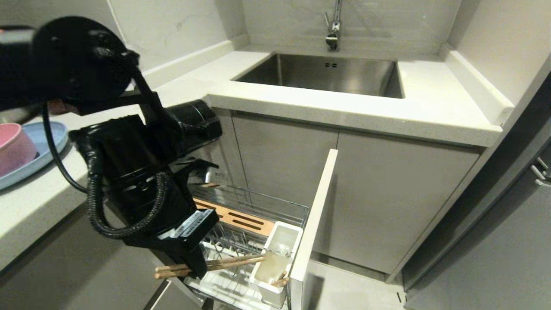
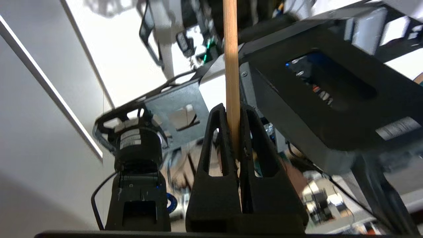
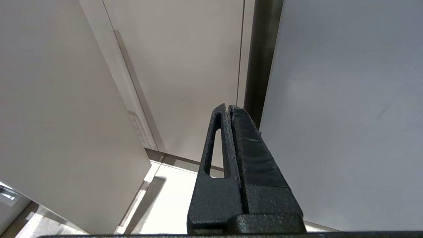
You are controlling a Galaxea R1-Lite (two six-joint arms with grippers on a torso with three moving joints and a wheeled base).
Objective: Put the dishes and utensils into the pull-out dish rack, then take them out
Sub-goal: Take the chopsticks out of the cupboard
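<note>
my left pincer (image 1: 199,270) hangs low over the pull-out dish rack (image 1: 249,224), closed tight on the chopsticks (image 1: 215,265). i hold them near their thicker ends, lying almost level, with the thin tips reaching toward the white utensil cup (image 1: 277,258) at the rack's front corner, just behind the tall white front panel (image 1: 313,224). in the left wrist view one light-wood stick (image 2: 231,66) runs straight up between my fingers (image 2: 218,158), which pinch it from both sides. the wooden strip (image 1: 234,217) with its slots sits along the far side of the wire basket. up on the tabletop (image 1: 26,202) to my left the pink bowl (image 1: 15,146) rests on the blue plate (image 1: 47,146). the steel sink (image 1: 323,73) lies beyond, under its faucet (image 1: 333,26). my right pincer (image 3: 229,112) is parked with its fingers pressed together on nothing, facing pale cabinet doors (image 3: 181,66).
</note>
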